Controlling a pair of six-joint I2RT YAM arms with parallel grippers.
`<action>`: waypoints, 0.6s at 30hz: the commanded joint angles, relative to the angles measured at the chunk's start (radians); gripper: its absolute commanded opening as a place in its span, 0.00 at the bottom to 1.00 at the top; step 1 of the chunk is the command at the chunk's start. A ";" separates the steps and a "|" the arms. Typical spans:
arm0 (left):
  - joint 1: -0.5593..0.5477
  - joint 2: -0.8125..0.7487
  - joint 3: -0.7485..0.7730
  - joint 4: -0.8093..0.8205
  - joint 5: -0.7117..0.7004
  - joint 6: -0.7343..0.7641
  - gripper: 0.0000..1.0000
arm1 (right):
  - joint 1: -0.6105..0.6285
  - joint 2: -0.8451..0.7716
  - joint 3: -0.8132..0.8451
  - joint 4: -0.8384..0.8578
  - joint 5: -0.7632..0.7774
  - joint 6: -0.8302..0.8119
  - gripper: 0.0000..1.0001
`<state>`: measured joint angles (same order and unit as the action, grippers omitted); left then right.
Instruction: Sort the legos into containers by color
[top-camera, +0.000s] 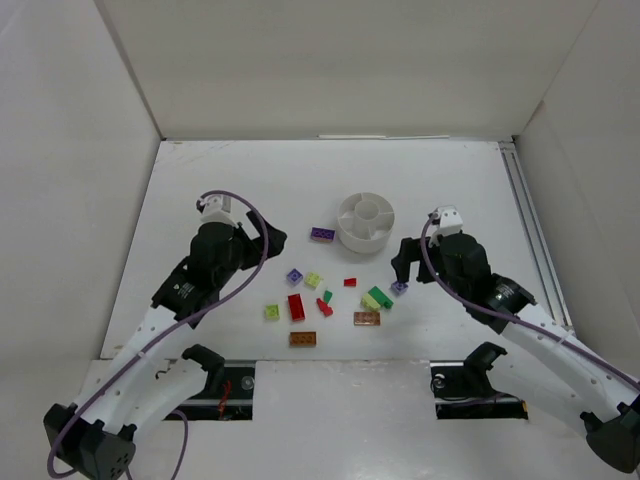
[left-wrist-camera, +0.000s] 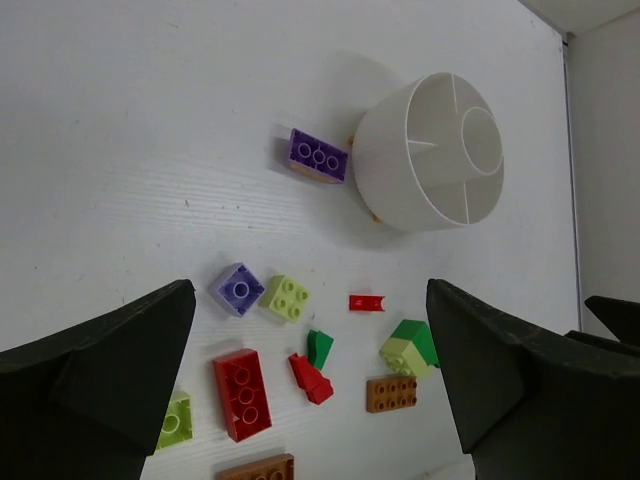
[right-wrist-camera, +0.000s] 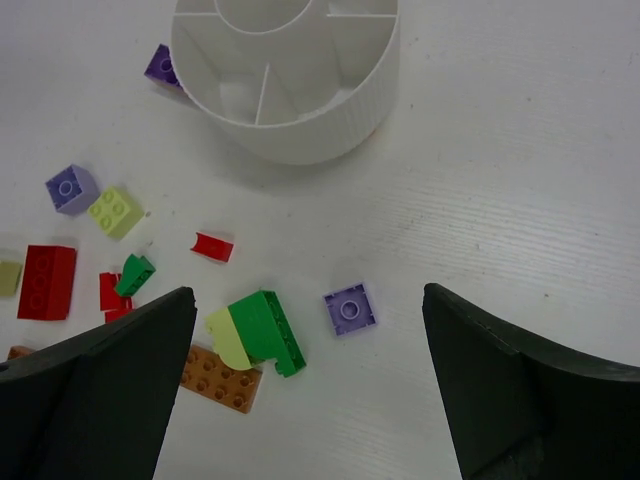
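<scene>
White plastic, and bare as far as I can see into it: the dish (top-camera: 360, 243) shows no brick in the wedges or the central well that my wrist cameras look into, though some sections are partly hidden from me. By my judgement the sorting has not begun. Every one of the legos I can find lies loose on the table (top-camera: 220, 190).

My left claw (top-camera: 266, 237) is spread wide and pinches nothing. Beyond its fingertips and off to one side stands the dish, with the long purple brick (left-wrist-camera: 318, 155) just beside the dish wall on my side. Under the gap between these fingers lie a purple square (left-wrist-camera: 238, 288) right next to a yellow-green square (left-wrist-camera: 284, 298). A small red piece (left-wrist-camera: 366, 302) sits a little apart from them, and the long red brick (left-wrist-camera: 241, 393) lies nearer my wrist.

My right claw (top-camera: 405, 265) is spread too, and empty. Beneath its gap a dark green brick (right-wrist-camera: 268, 330) sits against a pale yellow-green one, with a second purple square (right-wrist-camera: 350, 308) just beside them. An orange-brown brick (right-wrist-camera: 222, 377) lies closer in, and the dish is straight ahead, past the fingertips.

So everything is left to do: purple, red, green, yellow-green and orange-brown each need a compartment. Something orange peeks out at the foot of the dish, and I cannot tell what it is.
</scene>
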<state>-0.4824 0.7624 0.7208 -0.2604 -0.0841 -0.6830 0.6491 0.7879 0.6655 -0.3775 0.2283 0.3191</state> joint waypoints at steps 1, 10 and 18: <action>-0.004 0.032 0.014 0.021 0.070 0.007 1.00 | 0.007 -0.006 0.025 0.038 -0.046 -0.025 1.00; -0.004 0.057 -0.077 0.081 0.144 -0.013 1.00 | 0.017 0.109 -0.003 0.046 -0.158 -0.045 1.00; -0.004 0.091 -0.118 0.043 0.135 -0.041 1.00 | 0.046 0.198 0.006 -0.058 0.054 0.140 0.84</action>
<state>-0.4824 0.8566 0.6189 -0.2173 0.0441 -0.7055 0.6899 0.9836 0.6575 -0.3878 0.1642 0.3401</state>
